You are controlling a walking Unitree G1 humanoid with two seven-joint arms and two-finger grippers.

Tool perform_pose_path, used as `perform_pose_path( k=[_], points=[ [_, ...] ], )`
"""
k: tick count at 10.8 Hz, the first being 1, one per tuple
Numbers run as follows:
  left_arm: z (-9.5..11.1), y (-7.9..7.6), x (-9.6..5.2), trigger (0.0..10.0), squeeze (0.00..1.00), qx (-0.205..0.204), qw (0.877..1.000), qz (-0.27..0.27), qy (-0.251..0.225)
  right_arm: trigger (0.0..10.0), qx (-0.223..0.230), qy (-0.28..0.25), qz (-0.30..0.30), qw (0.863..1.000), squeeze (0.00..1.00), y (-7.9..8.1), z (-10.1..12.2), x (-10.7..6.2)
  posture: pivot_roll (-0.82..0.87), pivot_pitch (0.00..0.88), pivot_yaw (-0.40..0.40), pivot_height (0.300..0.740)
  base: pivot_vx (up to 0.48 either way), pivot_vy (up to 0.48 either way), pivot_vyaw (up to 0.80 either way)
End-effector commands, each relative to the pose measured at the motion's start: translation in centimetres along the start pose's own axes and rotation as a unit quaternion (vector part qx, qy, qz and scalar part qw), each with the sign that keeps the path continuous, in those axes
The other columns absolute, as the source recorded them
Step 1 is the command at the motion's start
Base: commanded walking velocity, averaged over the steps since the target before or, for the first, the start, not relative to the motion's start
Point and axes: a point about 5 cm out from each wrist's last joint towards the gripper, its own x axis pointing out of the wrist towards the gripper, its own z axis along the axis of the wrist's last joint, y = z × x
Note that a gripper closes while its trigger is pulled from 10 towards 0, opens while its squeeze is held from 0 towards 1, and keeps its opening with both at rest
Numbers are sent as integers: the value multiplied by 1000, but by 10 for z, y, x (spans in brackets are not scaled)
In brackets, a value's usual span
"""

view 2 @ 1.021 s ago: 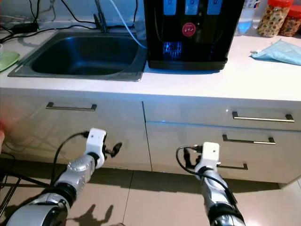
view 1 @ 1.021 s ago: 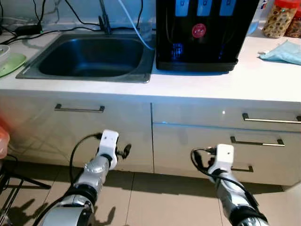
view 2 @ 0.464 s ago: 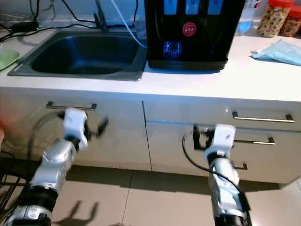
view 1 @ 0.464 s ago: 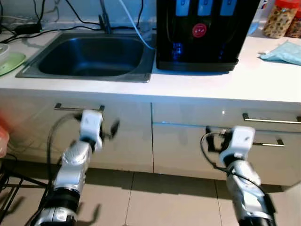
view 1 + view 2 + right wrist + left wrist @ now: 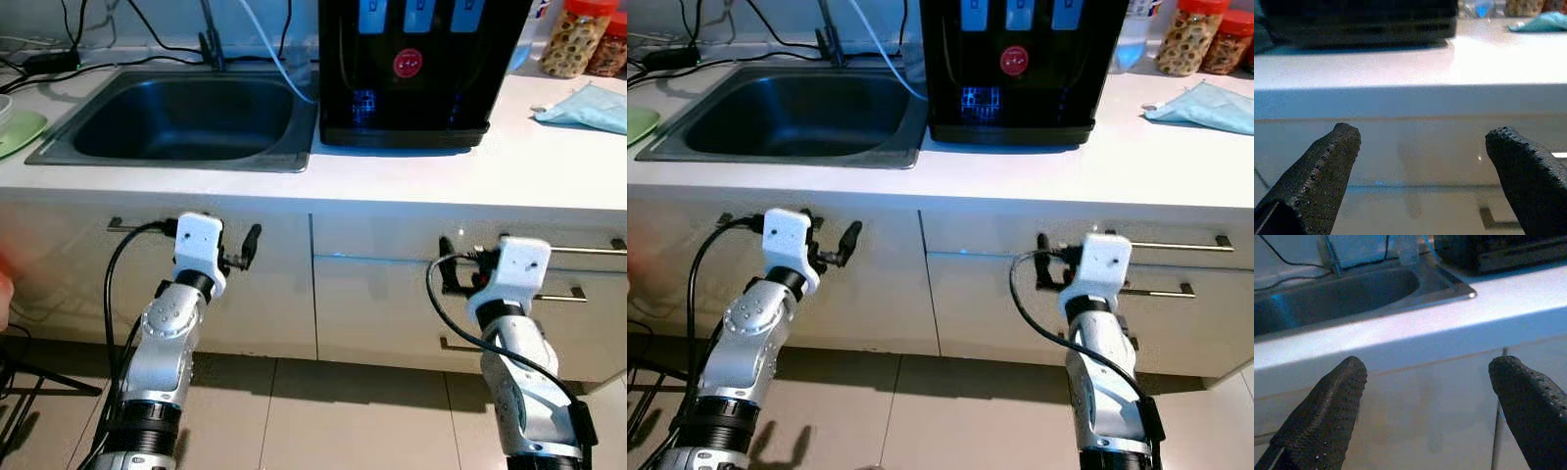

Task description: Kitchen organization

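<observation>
I face a white kitchen counter (image 5: 509,166) with a steel sink (image 5: 59,152) at the left and a black water dispenser (image 5: 416,73) in the middle. A light blue cloth (image 5: 586,103) lies at the counter's right end, in front of snack jars (image 5: 571,39). My left gripper (image 5: 1425,401) is open, held in front of the cabinet door just under the sink's edge. My right gripper (image 5: 1420,171) is open too, before the top drawer below the dispenser. Neither holds anything.
Drawers with bar handles (image 5: 578,251) fill the cabinet front at the right, and a door with a handle (image 5: 132,225) is at the left. A green plate (image 5: 18,130) sits at the counter's far left. Cables (image 5: 59,59) run behind the sink. Tiled floor (image 5: 333,411) lies below.
Both arms have risen from about the height of the lower drawers to just below the counter edge, the left one swinging left towards the door handle. Both grippers stay open.
</observation>
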Motion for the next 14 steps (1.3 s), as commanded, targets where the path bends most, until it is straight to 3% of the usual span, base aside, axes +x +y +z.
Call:
perform_pose_path(
  k=[1,2,4,10,14],
  points=[
    [3,2,-2,10000,0,0,1000,9,0,10000,2,-16,1,1000,0,5,11,0,-14,0,88,740,0,0,0],
    [5,3,-4,10000,0,2,1000,16,-1,10000,-32,-32,1,999,0,7,17,0,-13,0,93,740,0,0,0],
    [4,3,-10,10000,0,-1,1000,18,4,10000,-26,-34,30,999,0,15,22,-4,-9,0,96,740,0,0,0],
    [21,2,1,10000,0,-32,999,13,-12,10000,-1,-34,37,999,0,18,29,-4,-12,0,96,740,0,0,-98],
    [21,7,6,10000,0,-34,999,17,-9,10000,-2,-36,43,998,0,20,29,-4,-14,0,95,740,0,0,-200]
  ],
)
